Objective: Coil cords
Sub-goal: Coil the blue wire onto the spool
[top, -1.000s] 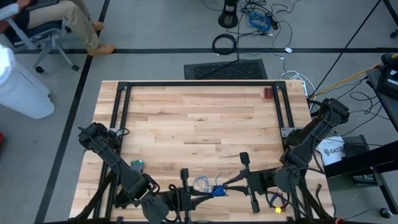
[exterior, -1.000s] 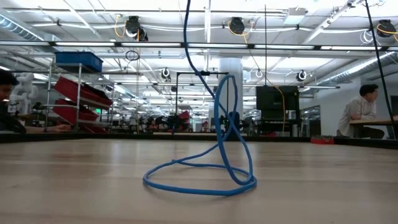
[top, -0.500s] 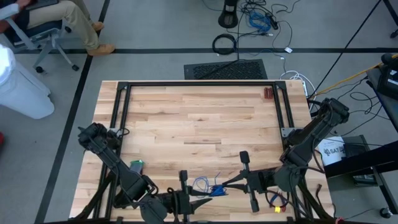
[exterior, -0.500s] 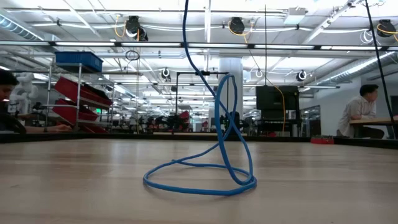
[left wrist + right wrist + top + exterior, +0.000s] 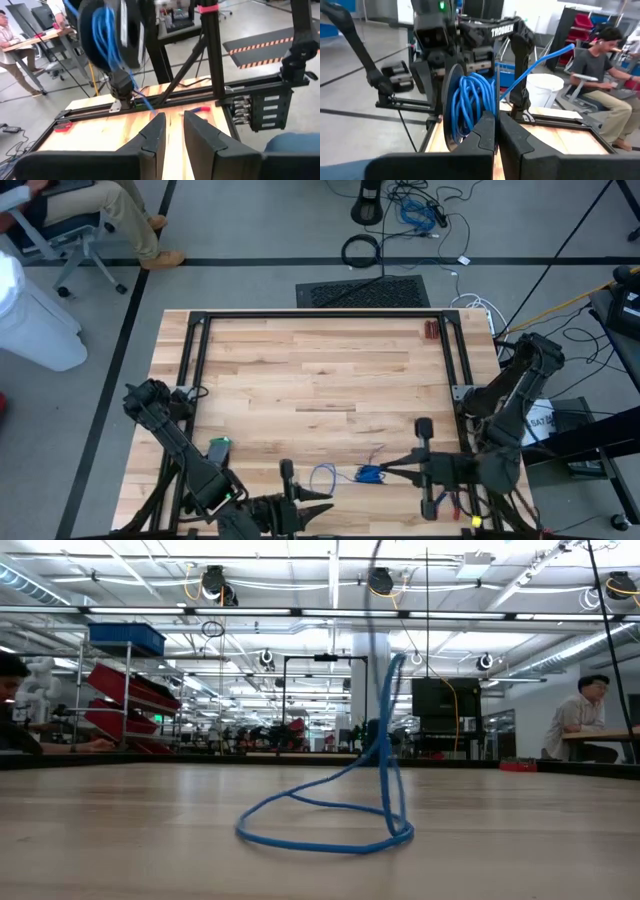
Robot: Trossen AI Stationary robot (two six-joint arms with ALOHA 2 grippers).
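right end effector [image 5: 388,471] pinches coiled blue cord [image 5: 368,473] well above worktop [image 5: 320,370] near edge | left end effector [image 5: 318,502] parted, empty, beside loose loop | advice: hold bundle steady, feed tail in without kinks

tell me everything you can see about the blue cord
The blue cord is thin, flexible and bright blue. Part lies as a loose loop on the wooden table near its front edge; a strand rises steeply from it. A wound bundle sits at the right gripper, which is shut on it.
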